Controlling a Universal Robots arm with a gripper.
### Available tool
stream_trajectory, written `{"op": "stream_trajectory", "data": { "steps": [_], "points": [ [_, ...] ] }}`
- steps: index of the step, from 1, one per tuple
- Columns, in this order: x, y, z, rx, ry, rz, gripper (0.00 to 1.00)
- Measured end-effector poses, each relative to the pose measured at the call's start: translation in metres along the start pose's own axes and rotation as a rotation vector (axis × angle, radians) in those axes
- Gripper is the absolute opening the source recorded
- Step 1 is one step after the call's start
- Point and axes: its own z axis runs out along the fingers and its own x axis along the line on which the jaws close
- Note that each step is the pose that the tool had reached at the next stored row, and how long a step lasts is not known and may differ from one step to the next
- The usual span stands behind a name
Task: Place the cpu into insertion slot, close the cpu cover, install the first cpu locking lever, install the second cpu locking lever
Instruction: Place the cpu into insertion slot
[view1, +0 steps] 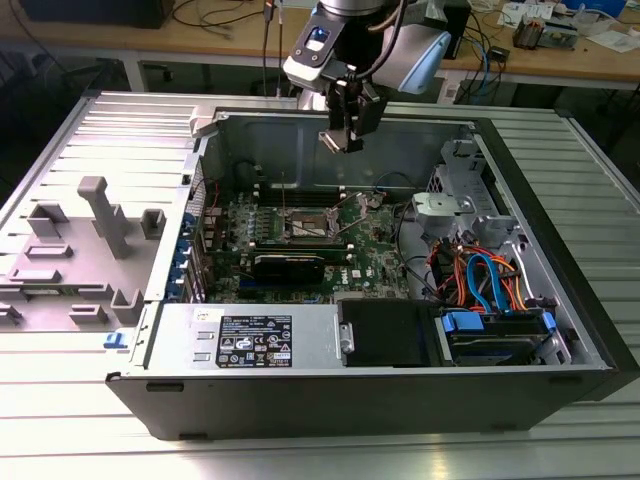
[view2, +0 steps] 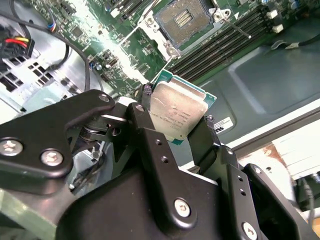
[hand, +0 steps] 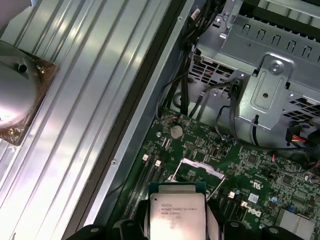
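Black two-finger gripper (view2: 175, 122) clamps the flat, square, silver-topped cpu (view2: 176, 112) by opposite edges above the open computer case (view1: 300, 400). It is well apart from the metal-rimmed square insertion slot (view2: 182, 17) on the green board (view2: 107, 37). Keeping the chip level and corner-matched looks essential.

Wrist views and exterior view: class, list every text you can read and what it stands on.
None can be quoted.
cpu, held in the gripper: lines of print on its metal top, too blurred.
black label on the grey box in the exterior view: too small.
green circuit board: white markings, too small.
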Motion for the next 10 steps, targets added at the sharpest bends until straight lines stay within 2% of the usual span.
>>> {"op": "stream_trajectory", "data": {
  "steps": [4,10],
  "points": [
    [-0.0002,-0.0002,0.0016,-0.0008,-0.0040,0.050,0.54],
    [-0.0005,-0.0019,0.0026,-0.0009,-0.0054,0.066,0.54]
  ]
}}
